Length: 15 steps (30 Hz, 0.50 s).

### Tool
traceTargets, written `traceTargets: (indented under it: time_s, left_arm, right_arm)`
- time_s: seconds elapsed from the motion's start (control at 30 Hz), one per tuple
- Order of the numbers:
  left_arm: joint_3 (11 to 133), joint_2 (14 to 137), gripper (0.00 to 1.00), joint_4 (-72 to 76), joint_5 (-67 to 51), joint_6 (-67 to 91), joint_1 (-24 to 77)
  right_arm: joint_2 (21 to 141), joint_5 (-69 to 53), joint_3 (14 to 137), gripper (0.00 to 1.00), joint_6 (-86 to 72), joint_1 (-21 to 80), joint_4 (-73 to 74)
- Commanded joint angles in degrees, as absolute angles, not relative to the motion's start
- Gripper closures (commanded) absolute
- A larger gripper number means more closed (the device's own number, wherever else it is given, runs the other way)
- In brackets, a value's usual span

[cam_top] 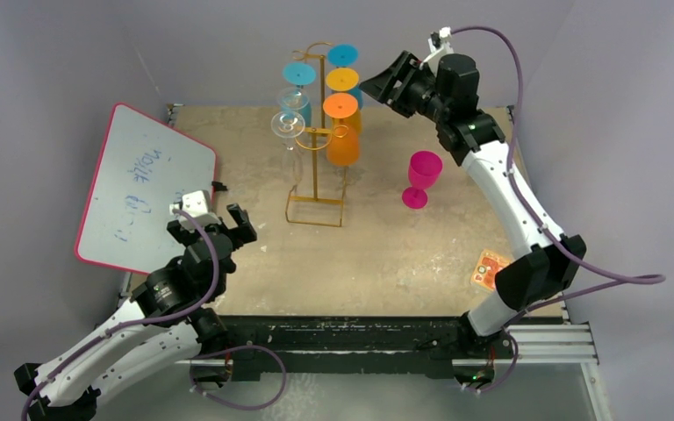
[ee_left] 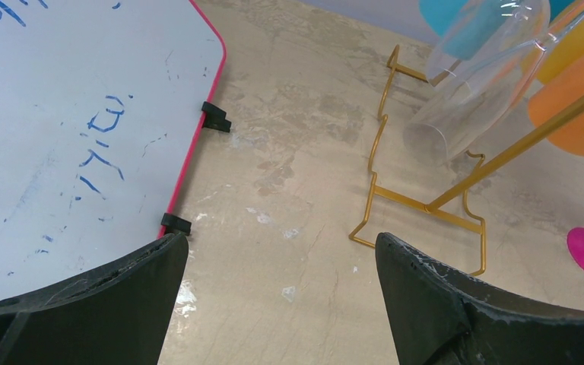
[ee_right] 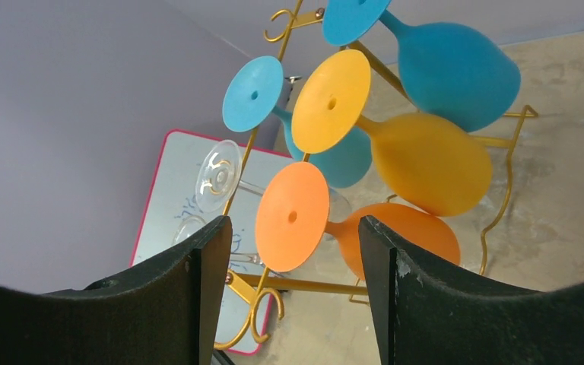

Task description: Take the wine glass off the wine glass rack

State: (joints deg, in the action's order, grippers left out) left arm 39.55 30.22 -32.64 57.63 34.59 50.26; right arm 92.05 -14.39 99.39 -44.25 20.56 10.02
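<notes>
Left end effector (cam_top: pixel 219 226) hovers well above the near-left of the beige, stone-patterned worktop (cam_top: pixel 377 254), fingers spread and holding nothing, close beside a pink-framed whiteboard (cam_top: pixel 145 189). Further in, towards the right, we see a small orange card (cam_top: pixel 490 268) lying flat and a magenta plastic goblet (cam_top: pixel 421 175) standing upright on its own, apart from the tall gold wire wine glass rack (cam_top: pixel 314 175).

On that rack's right side an orange plastic wine glass (cam_top: pixel 342 132) hangs upside down, lowest of three, under a yellow plastic glass (cam_top: pixel 342 79) and a teal plastic glass (cam_top: pixel 342 55). A light blue glass (cam_top: pixel 299 73) and two clear glasses (cam_top: pixel 288 124) hang on the left side.

Farthest back, the right end effector (ee_right: pixel 289 251) is level with the rack's upper part, released and empty, and its wrist view frames the orange glass's round foot between the fingers.

We judge this to be the approach to the orange glass. To do it well, we would close on the stem between foot and bowl, grip gently, then slide the foot out along its hook, away from the post. The yellow glass hangs close above, and the light wire rack could tip if we pull sideways.
</notes>
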Motion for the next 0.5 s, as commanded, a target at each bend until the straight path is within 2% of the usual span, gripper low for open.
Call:
traceTargets:
  time_s: [0.0,0.17,0.47]
  left_arm:
    - [40.3,30.2,0.06,-30.5,57.8,33.0,50.1]
    - [40.3,30.2,0.06,-30.5,57.5,33.0,50.1]
    - [40.2,29.5,0.06,-30.4,57.6,33.1,50.1]
  right_arm:
    - [90.4,-13.3,99.3,0.35,-42.7,20.4,8.8]
    - [94.9,-21.4,101.1,0.38,-44.8,20.4,8.9]
    - [98.1,-25.8,102.5,0.46,-45.7,20.4,9.3]
